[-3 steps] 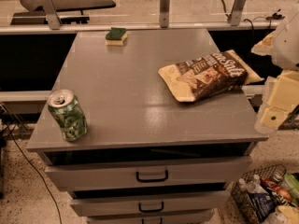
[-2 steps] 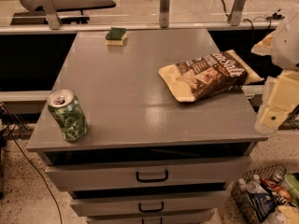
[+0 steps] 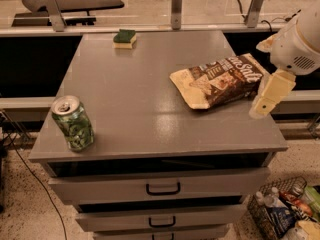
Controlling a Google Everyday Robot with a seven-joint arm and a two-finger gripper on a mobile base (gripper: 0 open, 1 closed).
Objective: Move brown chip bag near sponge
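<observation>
The brown chip bag [image 3: 217,79] lies flat on the right half of the grey cabinet top [image 3: 145,99], its cream end toward the middle. The sponge [image 3: 124,38], green on top and yellow below, sits at the far edge, left of centre and well away from the bag. My gripper [image 3: 265,101] hangs at the right edge of the top, just beside the bag's right end and slightly nearer the front. It holds nothing that I can see. The white arm [image 3: 300,44] rises behind it.
A green soda can [image 3: 73,123] stands upright near the front left corner. Drawers with black handles [image 3: 163,189] are below the top. A wire basket of bottles [image 3: 282,214] sits on the floor at the right. Metal posts [image 3: 176,6] stand behind the far edge.
My gripper has moved left and a little down, closer to the chip bag's right end. The bag, sponge and can have not moved.
</observation>
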